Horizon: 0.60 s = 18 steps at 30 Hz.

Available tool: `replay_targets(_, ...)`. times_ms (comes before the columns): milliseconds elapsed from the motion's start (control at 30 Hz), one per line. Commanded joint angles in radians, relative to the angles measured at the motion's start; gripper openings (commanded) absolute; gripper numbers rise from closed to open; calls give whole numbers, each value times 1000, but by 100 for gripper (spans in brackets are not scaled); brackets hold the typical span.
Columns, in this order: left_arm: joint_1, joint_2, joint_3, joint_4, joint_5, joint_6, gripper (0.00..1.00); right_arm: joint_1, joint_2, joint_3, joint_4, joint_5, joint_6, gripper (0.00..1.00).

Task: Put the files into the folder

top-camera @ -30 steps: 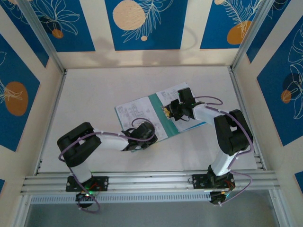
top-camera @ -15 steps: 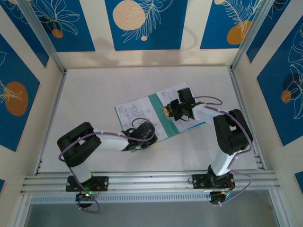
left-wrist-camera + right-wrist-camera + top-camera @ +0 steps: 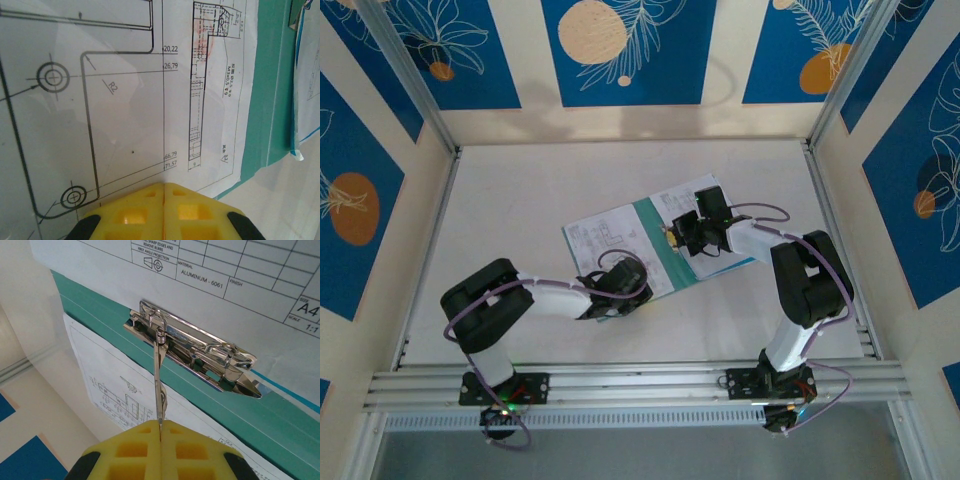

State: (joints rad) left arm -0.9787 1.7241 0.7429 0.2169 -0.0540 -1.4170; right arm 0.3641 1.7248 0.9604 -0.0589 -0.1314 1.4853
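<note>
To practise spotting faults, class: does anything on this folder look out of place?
The metal clip on the folder has its wire lever lifted, pinched in the right gripper's jaws, rather than lying flat.

The overhead camera looks down from above the near edge onto the whole desk (image 3: 520,200). Each wrist camera sits close above the same folder (image 3: 653,240), just ahead of its jaws.

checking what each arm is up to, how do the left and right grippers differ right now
The left gripper is shut on nothing, over a white drawing sheet; the right gripper is shut on the thin lever of the metal clip. The left gripper sits near the sheet's edge; the right gripper over the middle of the teal folder. Both have yellow fingers pressed together.
</note>
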Motion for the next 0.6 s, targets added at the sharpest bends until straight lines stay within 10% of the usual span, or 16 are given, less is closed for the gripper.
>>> replay_targets(0, -15, 36, -11, -92, -4, -21, 7, -13, 16, -41, -39, -23, -34, 0)
replay_targets(567, -14, 14, -10, -98, -14, -29, 7, -62, 79, -155, -73, -20, -104, 0)
